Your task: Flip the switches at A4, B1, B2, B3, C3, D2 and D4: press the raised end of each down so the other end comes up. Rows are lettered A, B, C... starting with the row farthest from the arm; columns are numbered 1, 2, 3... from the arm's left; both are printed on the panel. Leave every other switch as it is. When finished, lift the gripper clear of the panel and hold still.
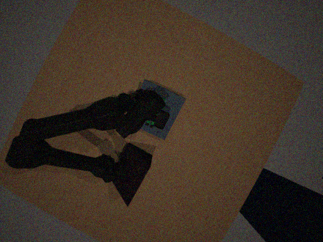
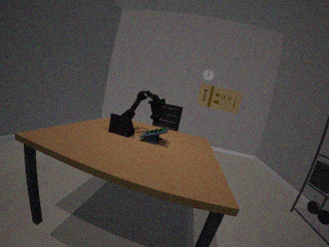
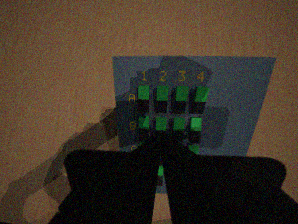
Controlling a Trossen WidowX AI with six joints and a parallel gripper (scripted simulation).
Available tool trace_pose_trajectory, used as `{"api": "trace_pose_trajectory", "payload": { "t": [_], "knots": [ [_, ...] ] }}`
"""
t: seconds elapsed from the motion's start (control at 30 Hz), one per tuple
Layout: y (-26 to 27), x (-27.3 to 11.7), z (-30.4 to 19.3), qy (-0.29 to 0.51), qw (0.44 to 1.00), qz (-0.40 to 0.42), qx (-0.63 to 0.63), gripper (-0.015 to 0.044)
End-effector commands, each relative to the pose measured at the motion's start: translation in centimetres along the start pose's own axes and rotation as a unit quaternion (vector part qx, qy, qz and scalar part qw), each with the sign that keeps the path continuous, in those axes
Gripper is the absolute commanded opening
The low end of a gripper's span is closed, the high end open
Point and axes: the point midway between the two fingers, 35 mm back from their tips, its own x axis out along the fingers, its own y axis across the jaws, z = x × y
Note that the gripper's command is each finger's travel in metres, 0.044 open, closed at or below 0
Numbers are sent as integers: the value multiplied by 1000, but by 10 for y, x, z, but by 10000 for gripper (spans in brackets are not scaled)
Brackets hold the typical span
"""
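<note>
The blue switch panel [image 1: 176, 110] [image 3: 245, 85] lies tilted on its stand in front of the arm, with rows and columns printed in yellow. In the wrist view, switches A1 [image 3: 143, 93], A2 [image 3: 162, 93], A3 [image 3: 182, 94] and A4 [image 3: 201, 94] show green far halves and dark near halves. B1 [image 3: 144, 122], B2 [image 3: 161, 124], B3 [image 3: 179, 124] and B4 [image 3: 196, 124] show green too. My gripper [image 3: 160, 135] is shut and empty, its tips around the near side of B2 and B3; contact cannot be told. It hides most of rows C and D.
The wooden table [image 1: 220, 110] [image 2: 168, 165] carries the panel and the dark arm base [image 1: 133, 172] [image 2: 121, 125]. The arm's shadow falls across the panel's left side. A dark drawer cabinet stands behind the table.
</note>
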Motion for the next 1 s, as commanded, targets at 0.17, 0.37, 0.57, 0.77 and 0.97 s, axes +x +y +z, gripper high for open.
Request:
{"api": "trace_pose_trajectory", "payload": {
  "t": [0.17,0.37,0.57,0.77,0.97],
  "knots": [
    [-1,17,-1,3,1000,-2,4,0],
    [-1,21,-1,3,1000,-2,4,0],
    [-1,30,-1,3,1000,-2,4,0],
    [-1,31,-1,3,1000,-2,4,0],
    [-1,31,-1,3,1000,-2,4,0]
  ]
}}
